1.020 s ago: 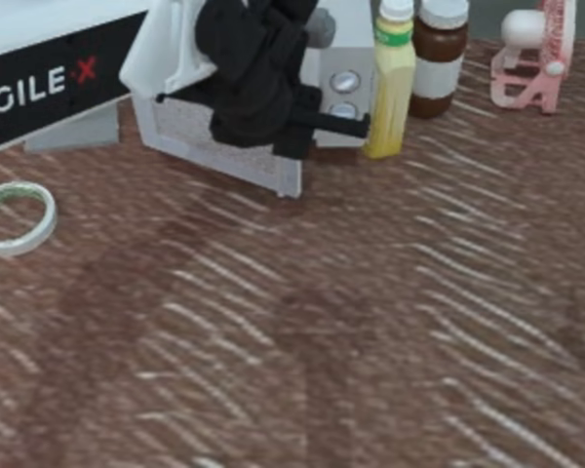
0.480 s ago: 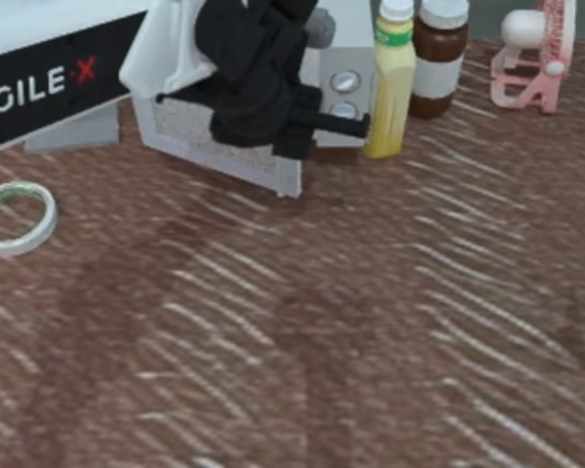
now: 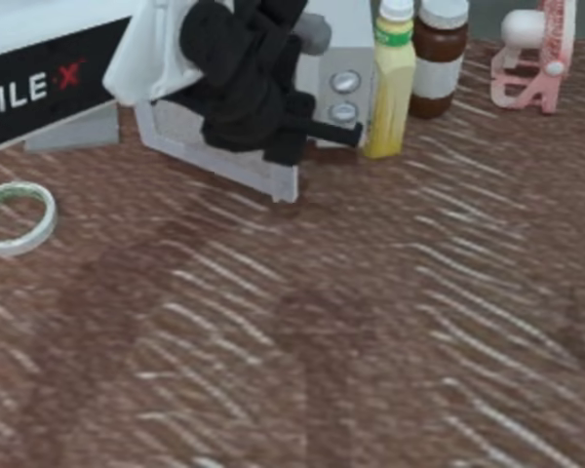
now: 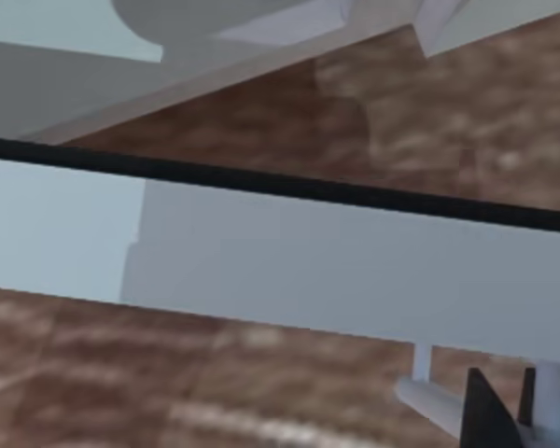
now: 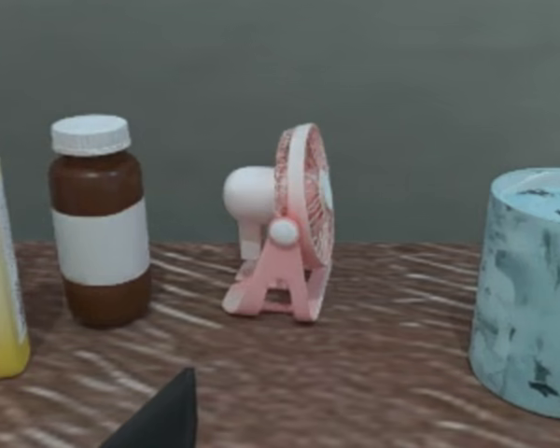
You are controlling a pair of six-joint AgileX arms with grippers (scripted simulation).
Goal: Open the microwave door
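The microwave [image 3: 349, 34] stands at the table's back, with two silver knobs on its front. The microwave door [image 3: 190, 136] hangs partly open, swung out toward the table's front and left. My left gripper [image 3: 291, 141] reaches down over the door's free edge. In the left wrist view the door [image 4: 355, 271] fills the middle, and my left gripper [image 4: 532, 422] is shut on the door's white handle [image 4: 434, 399]. My right gripper [image 5: 163, 420] is out of the top view and shows only a black tip, low over the table.
Right of the microwave stand a yellow bottle [image 3: 390, 83], a brown jar [image 3: 439, 58] and a pink fan [image 3: 531, 58]. A tape roll [image 3: 15, 216] lies at the left edge. A grey stand [image 3: 73, 132] sits under my left arm. A marbled cylinder [image 5: 532, 289] stands near the fan.
My left arm has pulled a little to the left, and the door has swung slightly further open with it.
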